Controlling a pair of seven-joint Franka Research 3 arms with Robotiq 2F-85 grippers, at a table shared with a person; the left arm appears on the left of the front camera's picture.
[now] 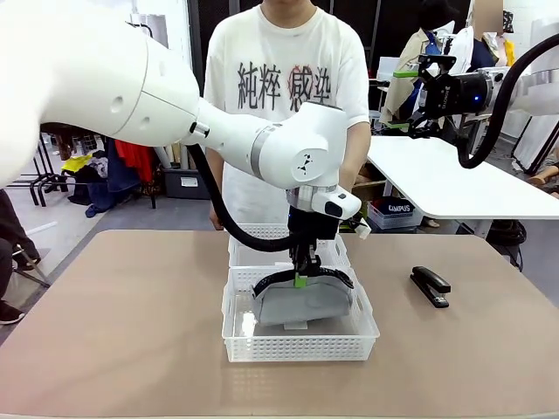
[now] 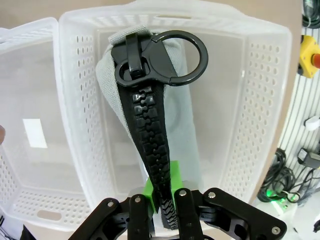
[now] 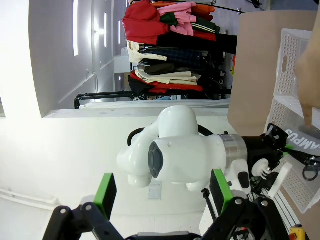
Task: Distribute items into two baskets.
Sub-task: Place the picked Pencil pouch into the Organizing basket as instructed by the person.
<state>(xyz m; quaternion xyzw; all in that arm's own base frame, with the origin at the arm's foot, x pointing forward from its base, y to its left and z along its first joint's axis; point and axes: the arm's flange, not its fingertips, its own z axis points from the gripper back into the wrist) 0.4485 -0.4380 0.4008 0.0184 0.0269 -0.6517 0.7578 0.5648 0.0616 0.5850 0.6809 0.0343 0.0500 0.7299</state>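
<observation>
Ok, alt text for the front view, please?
The left gripper is shut on the zipper top of the grey pouch, holding it inside the nearer basket, with the farther basket directly behind. A black stapler lies on the table to the right, the right gripper hangs open high at right, and a person stands at the far side.

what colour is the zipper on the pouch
Black zipper on the grey pouch; clearest in the left wrist view.

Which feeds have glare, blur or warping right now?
Front view: evenly lit and sharp on the pouch, though the left arm nearest the lens is washed out. Left wrist view: zipper crisp, wide-angle bowing the basket walls. Right wrist view: rolled sideways, blown-out white at left.
</observation>
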